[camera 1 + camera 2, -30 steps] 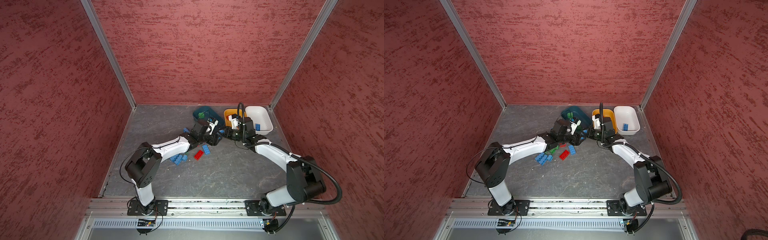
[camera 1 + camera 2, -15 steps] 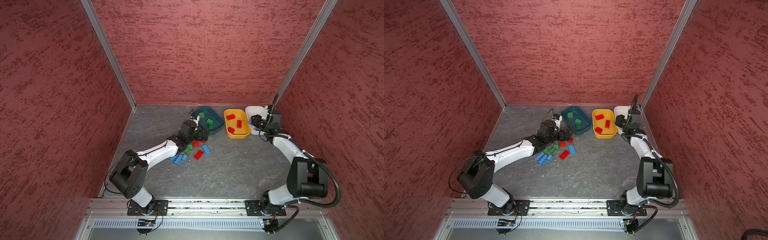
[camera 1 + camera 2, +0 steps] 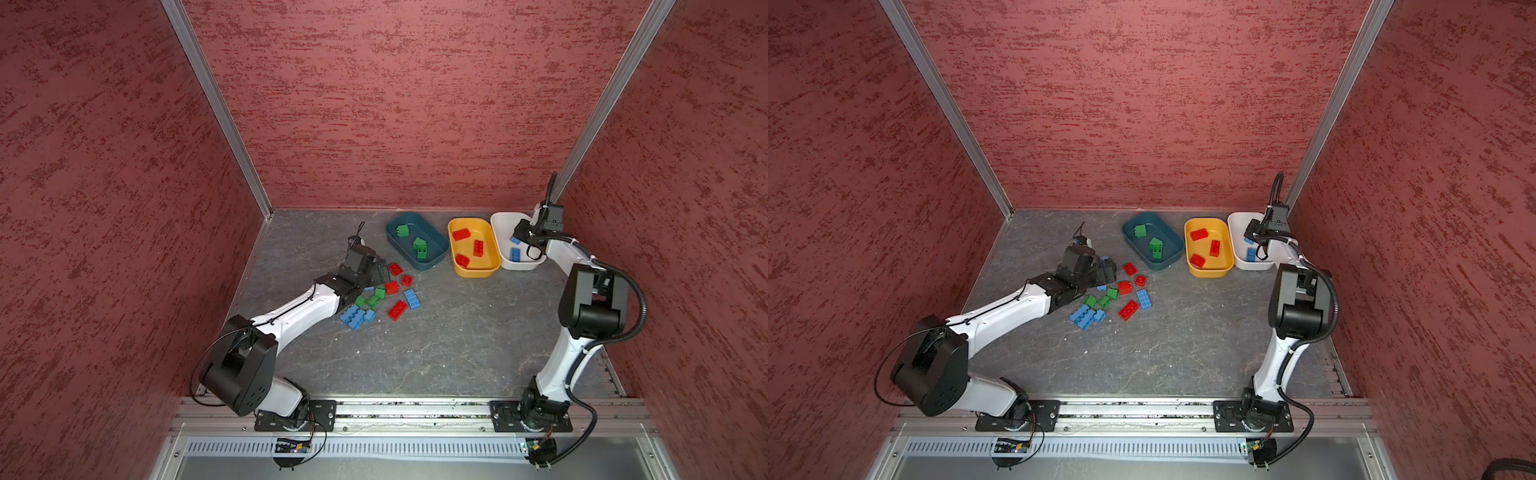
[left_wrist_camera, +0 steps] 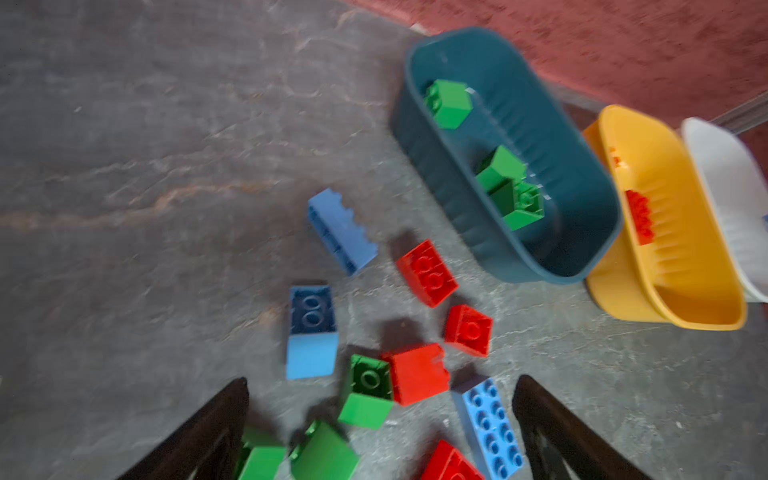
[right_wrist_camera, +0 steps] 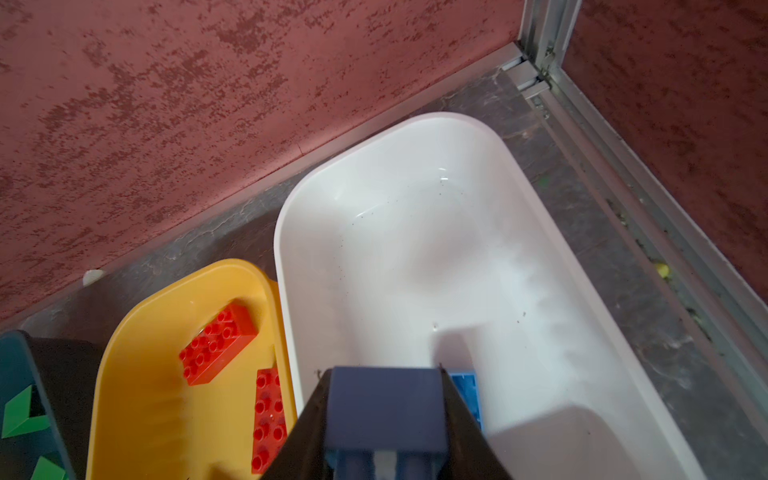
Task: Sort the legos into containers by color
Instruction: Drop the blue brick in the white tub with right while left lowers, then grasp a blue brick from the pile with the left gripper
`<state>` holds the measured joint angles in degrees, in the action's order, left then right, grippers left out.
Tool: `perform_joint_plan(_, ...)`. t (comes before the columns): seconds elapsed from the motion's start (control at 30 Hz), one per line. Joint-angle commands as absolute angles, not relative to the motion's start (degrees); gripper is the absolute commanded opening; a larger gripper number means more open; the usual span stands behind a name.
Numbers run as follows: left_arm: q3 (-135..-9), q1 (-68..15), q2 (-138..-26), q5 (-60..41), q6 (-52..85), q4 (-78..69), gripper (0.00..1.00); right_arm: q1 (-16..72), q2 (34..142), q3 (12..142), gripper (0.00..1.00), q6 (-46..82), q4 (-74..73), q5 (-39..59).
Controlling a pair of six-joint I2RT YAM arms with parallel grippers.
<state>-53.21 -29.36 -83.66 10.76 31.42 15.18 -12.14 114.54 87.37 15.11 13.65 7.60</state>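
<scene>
Several loose legos lie mid-floor: red (image 3: pixel 397 309), blue (image 3: pixel 412 299) and green (image 3: pixel 374 297). My left gripper (image 3: pixel 380 272) hovers open over them; in the left wrist view its gripper (image 4: pixel 382 380) has a green brick (image 4: pixel 368 392) and a red one (image 4: pixel 417 374) between its spread fingers, untouched. Of the containers, the teal tub (image 3: pixel 432 266) holds green bricks, the yellow tub (image 3: pixel 478 272) three red ones, and the white tub (image 3: pixel 505 226) a blue brick (image 3: pixel 516 253). My right gripper (image 5: pixel 385 372) is shut on a blue brick (image 5: pixel 384 403) above the white tub (image 5: pixel 415 249).
The three tubs stand in a row by the back wall, the white one in the back right corner next to a metal frame post (image 3: pixel 582 137). A cluster of blue bricks (image 3: pixel 355 316) lies beside my left forearm. Bare grey floor (image 3: pixel 457 353) stretches toward the front rail.
My left arm has drawn back from the teal tub to the loose pile, jaws opened wide. My right arm has swung from the yellow tub to above the white tub, still gripping the blue brick.
</scene>
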Motion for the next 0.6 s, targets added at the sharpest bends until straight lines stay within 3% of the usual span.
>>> perform_joint_plan(0.0, -52.96, -28.38, -82.68, 9.02, 34.29, 25.28, 0.99, -11.67, 117.38, 93.12, 0.27, 13.37, 19.68, 6.84)
perform_joint_plan(0.17, -53.04, -29.34, -80.78, 7.71, 38.85, 35.3, 0.99, -9.89, 117.46, 94.61, 0.54, 12.92, 19.95, 4.84)
perform_joint_plan(0.23, -52.92, -30.23, -80.22, 7.22, 40.78, 38.25, 0.99, -9.39, 117.03, 94.33, 0.77, 13.23, 19.96, 3.41)
perform_joint_plan(0.27, -52.74, -30.9, -79.95, 6.73, 41.36, 39.19, 0.99, -9.08, 116.7, 94.01, 0.96, 13.32, 19.79, 2.72)
perform_joint_plan(0.47, -51.83, -34.33, -80.68, 3.12, 42.48, 41.5, 1.0, -8.09, 113.8, 91.03, 0.99, 13.67, 17.87, 1.8)
perform_joint_plan(0.57, -51.8, -34.2, -82.53, 5.02, 40.92, 44.75, 0.88, -7.89, 112.64, 89.85, 0.99, 13.89, 17.27, 2.01)
